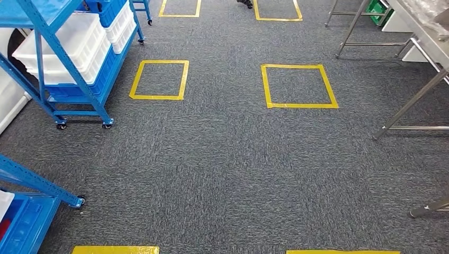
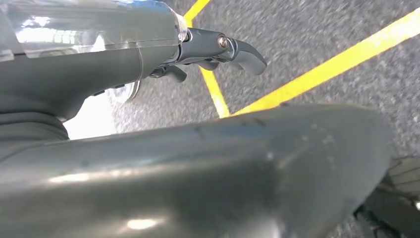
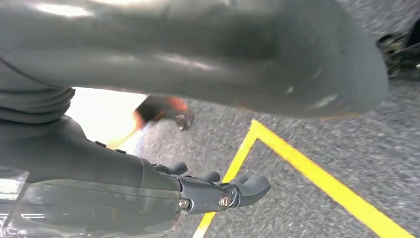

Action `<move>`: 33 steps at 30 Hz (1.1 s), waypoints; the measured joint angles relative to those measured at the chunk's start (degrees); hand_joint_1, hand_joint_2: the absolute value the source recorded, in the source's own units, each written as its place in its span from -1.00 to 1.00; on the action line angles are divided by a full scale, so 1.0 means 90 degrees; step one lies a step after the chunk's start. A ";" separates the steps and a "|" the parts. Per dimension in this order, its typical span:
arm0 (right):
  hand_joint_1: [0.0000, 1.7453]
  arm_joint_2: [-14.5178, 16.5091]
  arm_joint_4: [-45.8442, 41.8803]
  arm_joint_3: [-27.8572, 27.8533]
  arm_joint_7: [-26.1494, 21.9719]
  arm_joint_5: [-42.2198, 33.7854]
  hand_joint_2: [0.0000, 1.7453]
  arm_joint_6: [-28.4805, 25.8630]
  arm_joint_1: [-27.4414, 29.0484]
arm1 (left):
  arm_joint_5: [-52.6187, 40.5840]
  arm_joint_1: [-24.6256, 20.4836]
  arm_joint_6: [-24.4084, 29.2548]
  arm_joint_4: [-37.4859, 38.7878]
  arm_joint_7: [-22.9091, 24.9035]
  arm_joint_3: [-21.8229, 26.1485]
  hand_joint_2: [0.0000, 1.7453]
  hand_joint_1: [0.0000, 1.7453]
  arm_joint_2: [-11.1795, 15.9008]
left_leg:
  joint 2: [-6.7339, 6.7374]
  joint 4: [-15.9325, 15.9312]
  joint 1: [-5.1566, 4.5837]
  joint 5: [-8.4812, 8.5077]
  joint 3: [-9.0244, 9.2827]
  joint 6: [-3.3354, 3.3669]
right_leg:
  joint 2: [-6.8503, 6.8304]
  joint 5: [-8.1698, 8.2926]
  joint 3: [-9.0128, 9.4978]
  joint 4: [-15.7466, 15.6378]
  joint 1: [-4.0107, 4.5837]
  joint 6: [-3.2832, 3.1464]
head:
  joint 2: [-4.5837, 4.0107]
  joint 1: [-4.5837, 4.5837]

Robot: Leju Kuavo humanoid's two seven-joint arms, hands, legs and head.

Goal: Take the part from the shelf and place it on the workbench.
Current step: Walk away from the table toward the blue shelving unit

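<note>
Two blue racks stand at the left of the floor: the far shelf (image 1: 79, 63) on castors, loaded with white bins (image 1: 63, 45), and a nearer rack (image 1: 32, 182) with a blue bin (image 1: 24, 225) at the bottom corner. No loose part can be made out on either, so I cannot say which bin holds it. Between the racks and the steel workbench (image 1: 423, 42) at the far right lies grey carpet (image 1: 227, 159) marked with yellow tape squares (image 1: 159, 79). By my reckoning the task has barely begun: nothing has been fetched, nothing sits on the bench that I can pick out as the part, and the walk to the shelf, the grasp and the carry across all remain.

The left hand (image 2: 218, 52) hangs low over the carpet and tape, fingers loosely curved and apart, with nothing in them. The right hand (image 3: 218, 191) hangs likewise, fingers slightly spread above a yellow corner, holding nothing. Both arms look slack at the robot's sides.
</note>
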 joint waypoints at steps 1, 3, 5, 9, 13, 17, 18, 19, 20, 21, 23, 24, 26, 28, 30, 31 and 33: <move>-1.00 -0.0002 0.0004 0.0001 -0.0004 0.0004 -1.00 0.0002 -0.0002 | 0.0002 0.0006 -0.0001 0.0000 0.0021 0.0000 -1.00 -1.00 0.0005 | 0.0106 0.0079 -0.0015 -0.0064 -0.0046 -0.0025 | -0.0094 0.0032 0.0021 -0.0061 -0.0010 -0.0029 | 0.0000 -0.0002; -1.00 -0.0011 0.0013 0.0001 -0.0023 0.0007 -1.00 -0.0001 0.0019 | -0.0002 -0.0002 -0.0015 0.0000 0.0096 -0.0001 -1.00 -1.00 0.0018 | 0.0496 0.0622 -0.0042 -0.0419 -0.0294 -0.0059 | -0.0317 0.0082 0.0047 -0.0156 -0.0028 -0.0086 | 0.0000 -0.0003; -1.00 -0.0036 0.0022 0.0001 -0.0056 0.0007 -1.00 -0.0013 0.0040 | -0.0022 -0.0016 -0.0049 0.0000 0.0196 -0.0002 -1.00 -1.00 0.0022 | 0.0754 0.1459 -0.0033 -0.0843 -0.0666 -0.0105 | -0.0529 0.0079 0.0039 -0.0163 -0.0014 -0.0116 | 0.0000 -0.0003; -1.00 -0.0073 0.0033 0.0002 -0.0114 0.0021 -1.00 -0.0027 0.0025 | -0.0041 0.0006 -0.0117 0.0000 0.0380 0.0000 -1.00 -1.00 0.0024 | 0.0964 0.1089 0.0024 -0.0526 -0.0344 -0.0181 | -0.0906 0.0021 0.0049 -0.0110 -0.0030 -0.0069 | 0.0000 -0.0003; -1.00 -0.0073 0.0032 0.0005 -0.0126 0.0043 -1.00 -0.0067 0.0004 | -0.0002 -0.0016 -0.0149 0.0000 0.0421 0.0000 -1.00 -1.00 0.0013 | 0.1365 -0.0020 -0.0021 -0.0225 0.0248 -0.0036 | -0.1166 -0.0082 0.0069 0.0001 0.0021 0.0050 | 0.0000 -0.0002; -1.00 -0.0067 0.0031 0.0014 -0.0132 0.0084 -1.00 -0.0123 -0.0044 | 0.0041 -0.0003 -0.0146 0.0000 0.0354 0.0001 -1.00 -1.00 -0.0022 | 0.1068 -0.0068 0.0012 -0.0144 0.0221 0.0123 | -0.0956 -0.0301 -0.0003 0.0245 -0.0031 0.0187 | 0.0000 -0.0002; -1.00 -0.0061 0.0031 0.0015 -0.0139 0.0102 -1.00 -0.0130 -0.0035 | 0.0050 -0.0014 -0.0140 0.0000 0.0321 0.0002 -1.00 -1.00 -0.0043 | 0.0999 -0.0079 0.0025 -0.0123 0.0217 0.0154 | -0.0740 -0.0500 -0.0143 0.0559 -0.0056 0.0216 | 0.0000 -0.0002; -1.00 -0.0051 0.0031 0.0015 -0.0148 0.0121 -1.00 -0.0138 -0.0024 | 0.0061 -0.0028 -0.0131 0.0000 0.0284 0.0002 -1.00 -1.00 -0.0065 | 0.0926 -0.0079 0.0023 -0.0112 0.0201 0.0172 | -0.0553 -0.0725 -0.0343 0.0987 -0.0072 0.0234 | 0.0000 -0.0002; -1.00 -0.0040 0.0031 0.0015 -0.0158 0.0137 -1.00 -0.0144 -0.0014 | 0.0068 -0.0038 -0.0123 0.0000 0.0248 0.0002 -1.00 -1.00 -0.0089 | 0.0845 -0.0077 0.0021 -0.0104 0.0189 0.0183 | -0.0464 -0.0915 -0.0563 0.1440 -0.0082 0.0247 | 0.0000 -0.0001; -1.00 -0.0033 0.0031 0.0016 -0.0174 0.0152 -1.00 -0.0151 -0.0006 | 0.0076 -0.0043 -0.0115 0.0000 0.0214 0.0002 -1.00 -1.00 -0.0111 | 0.0759 -0.0076 0.0019 -0.0099 0.0184 0.0186 | -0.0429 -0.1002 -0.0731 0.1775 -0.0087 0.0257 | 0.0000 -0.0001; -1.00 -0.0025 0.0029 0.0022 -0.0209 0.0185 -1.00 -0.0175 0.0001 | 0.0099 -0.0040 -0.0092 0.0000 0.0146 0.0003 -1.00 -1.00 -0.0150 | 0.0571 -0.0066 0.0021 -0.0092 0.0191 0.0176 | -0.0397 -0.0783 -0.0750 0.1746 -0.0098 0.0257 | 0.0000 -0.0001; -1.00 -0.0025 0.0025 0.0030 -0.0229 0.0210 -1.00 -0.0194 0.0002 | 0.0116 -0.0040 -0.0077 0.0000 0.0114 0.0003 -1.00 -1.00 -0.0174 | 0.0475 -0.0057 0.0023 -0.0090 0.0197 0.0165 | -0.0340 -0.0521 -0.0587 0.1361 -0.0110 0.0247 | 0.0000 -0.0001; -1.00 -0.0026 0.0018 0.0053 -0.0260 0.0268 -1.00 -0.0230 0.0012 | 0.0153 -0.0054 -0.0043 0.0000 0.0063 0.0006 -1.00 -1.00 -0.0231 | 0.0300 -0.0029 0.0020 -0.0085 0.0181 0.0118 | -0.0047 -0.0120 -0.0221 0.0495 -0.0136 0.0216 | 0.0000 -0.0001; -1.00 -0.0026 0.0012 0.0089 -0.0295 0.0331 0.00 -0.0262 0.0005 | 0.0193 -0.0067 -0.0024 0.0000 0.0034 0.0013 -1.00 -1.00 -0.0276 | 0.0166 -0.0015 0.0022 -0.0065 0.0134 0.0039 | 0.0118 -0.0022 -0.0088 0.0136 -0.0130 0.0183 | 0.0000 -0.0001; -1.00 -0.0027 0.0002 0.0137 -0.0334 0.0370 1.00 -0.0306 -0.0026 | 0.0234 -0.0053 -0.0022 0.0000 0.0022 0.0022 -1.00 -1.00 -0.0307 | 0.0053 -0.0026 0.0039 -0.0038 0.0090 -0.0052 | -0.0017 0.0008 -0.0092 0.0110 -0.0121 0.0119 | 0.0000 -0.0001; -1.00 -0.0027 -0.0005 0.0156 -0.0354 0.0368 1.00 -0.0333 -0.0034 | 0.0251 -0.0044 -0.0022 0.0000 0.0021 0.0027 -1.00 -1.00 -0.0324 | 0.0114 0.0013 0.0036 -0.0072 0.0058 -0.0088 | -0.0093 0.0030 -0.0087 0.0081 -0.0126 0.0073 | 0.0000 -0.0001; -1.00 -0.0033 -0.0020 0.0169 -0.0388 0.0334 1.00 -0.0402 -0.0023 | 0.0273 -0.0042 -0.0029 0.0000 0.0023 0.0032 -1.00 -1.00 -0.0347 | 0.0441 0.0416 0.0021 -0.0354 -0.0137 -0.0136 | -0.0279 0.0068 -0.0084 0.0020 -0.0136 -0.0023 | 0.0000 -0.0002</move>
